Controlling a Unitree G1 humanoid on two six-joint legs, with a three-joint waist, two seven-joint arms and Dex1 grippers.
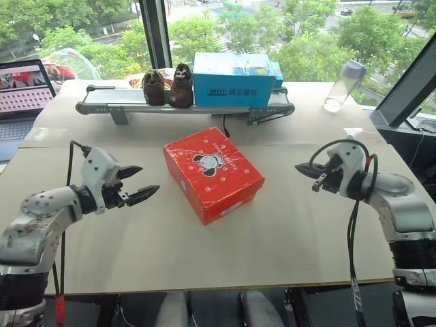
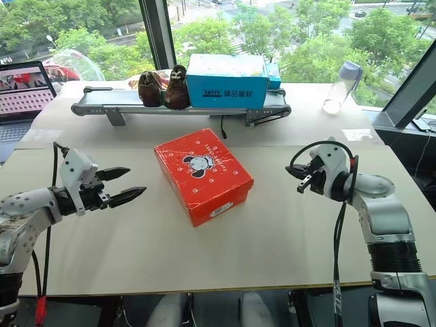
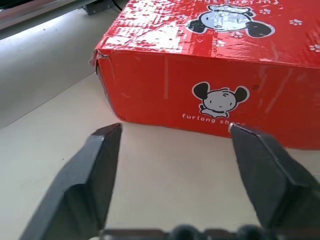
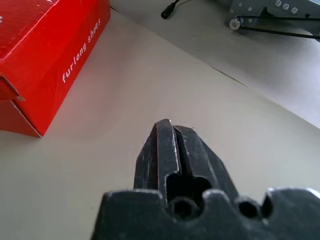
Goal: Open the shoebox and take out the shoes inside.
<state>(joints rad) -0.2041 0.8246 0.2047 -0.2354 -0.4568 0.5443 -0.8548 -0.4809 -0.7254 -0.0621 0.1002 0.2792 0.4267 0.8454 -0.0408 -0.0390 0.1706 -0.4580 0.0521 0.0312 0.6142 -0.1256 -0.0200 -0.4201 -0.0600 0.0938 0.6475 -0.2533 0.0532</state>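
I see the red, dog-printed shoebox (image 1: 213,174) lidded; my left gripper (image 1: 139,184) gapes, right gripper (image 1: 304,172) pinched together.

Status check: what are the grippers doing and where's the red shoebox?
Left gripper open, empty, beside box. Right gripper shut, empty, off to the other side. Red shoebox closed, flat on table. Nothing in the way.

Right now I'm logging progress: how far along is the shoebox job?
Nothing is done: the shoebox sits closed on the table. In hand: the left gripper, open, and the right gripper, shut and empty, flank it without touching. Left: lift the lid, take out the shoes.
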